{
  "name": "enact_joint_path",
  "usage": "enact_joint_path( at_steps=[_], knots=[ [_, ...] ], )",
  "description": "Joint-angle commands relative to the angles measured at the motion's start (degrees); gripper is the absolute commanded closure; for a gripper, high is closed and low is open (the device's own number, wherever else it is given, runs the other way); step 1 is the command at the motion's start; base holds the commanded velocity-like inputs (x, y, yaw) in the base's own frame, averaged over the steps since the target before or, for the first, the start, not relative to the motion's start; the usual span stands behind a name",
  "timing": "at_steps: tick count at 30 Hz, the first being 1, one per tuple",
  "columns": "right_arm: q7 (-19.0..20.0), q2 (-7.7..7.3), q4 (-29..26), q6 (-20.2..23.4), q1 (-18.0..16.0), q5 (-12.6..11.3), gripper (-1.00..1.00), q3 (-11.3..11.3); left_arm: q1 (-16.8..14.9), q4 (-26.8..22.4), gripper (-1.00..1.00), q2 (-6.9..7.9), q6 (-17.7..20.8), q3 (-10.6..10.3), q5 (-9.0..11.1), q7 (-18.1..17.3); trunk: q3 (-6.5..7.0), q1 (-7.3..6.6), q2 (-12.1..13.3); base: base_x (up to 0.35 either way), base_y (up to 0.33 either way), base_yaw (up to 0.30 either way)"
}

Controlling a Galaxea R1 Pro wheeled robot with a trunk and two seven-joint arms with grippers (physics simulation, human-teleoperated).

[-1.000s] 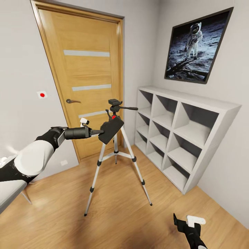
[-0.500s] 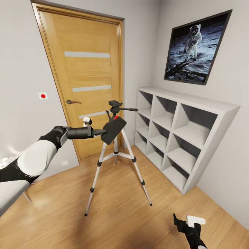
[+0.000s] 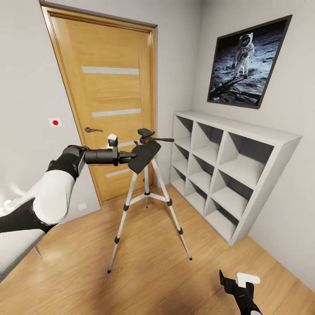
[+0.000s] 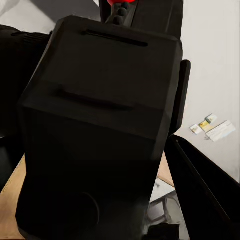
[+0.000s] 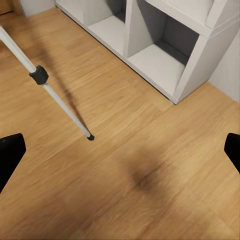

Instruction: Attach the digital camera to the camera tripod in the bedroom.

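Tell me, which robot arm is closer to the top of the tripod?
Left. Its end effector holds the digital camera right beside the camera tripod head. The right end effector hangs low, above the floor.

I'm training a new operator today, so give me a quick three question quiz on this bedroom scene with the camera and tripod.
1. True or false: the left gripper holds the camera.
2. Which does the camera sit closest to: A, the tripod head; B, the shelf unit; C, the floor?
3. Fill in: the right gripper is ____ and points at bare floor beside a tripod foot.

Key: 1 true. 2 A. 3 open.
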Motion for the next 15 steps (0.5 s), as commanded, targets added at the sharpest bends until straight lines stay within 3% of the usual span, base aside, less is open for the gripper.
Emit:
enact_joint_path(
  at_steps=[1,3,4,6,9,12,15],
  knots=[
    [-0.03,-0.03,0.25,-0.36,-0.12,0.40,-1.00,-0.41,-0.07,-3.00,1.00,-1.14,3.67,-2.58,-0.66,-0.42,0.06,-0.19,0.31,0.000,0.000,0.000],
    [-0.03,-0.03,0.26,-0.36,-0.12,0.39,-1.00,-0.41,-0.06,-5.40,1.00,-2.11,6.74,-6.27,-0.68,-0.42,0.42,-0.63,1.12,0.000,0.000,0.000],
    [-0.03,-0.03,0.25,-0.36,-0.12,0.44,-1.00,-0.41,-0.17,-9.56,1.00,-3.23,11.64,-14.49,-0.65,-0.42,0.60,-0.85,1.52,0.000,0.000,0.000],
    [0.02,-0.03,0.24,-0.37,-0.12,0.45,-1.00,-0.37,-0.29,-12.42,1.00,-3.54,11.64,-19.00,-0.64,-0.42,0.96,-1.29,2.32,0.000,0.000,0.000],
    [0.23,0.18,0.25,-0.36,-0.12,0.42,-1.00,-0.28,-0.50,-18.35,1.00,-2.65,11.64,-22.75,-0.63,-0.42,1.50,-1.95,3.52,0.000,0.000,0.000],
    [0.34,0.33,0.25,-0.36,-0.12,0.40,-1.00,-0.25,-1.20,-21.88,1.00,-1.16,11.64,-23.66,-0.63,-0.42,1.86,-2.38,4.32,0.000,0.000,0.000],
    [0.38,0.46,0.26,-0.36,-0.12,0.39,-1.00,-0.23,-2.31,-22.87,1.00,-0.60,11.64,-23.96,-0.63,-0.42,1.86,-2.38,4.32,0.000,0.000,0.000]
  ],
)
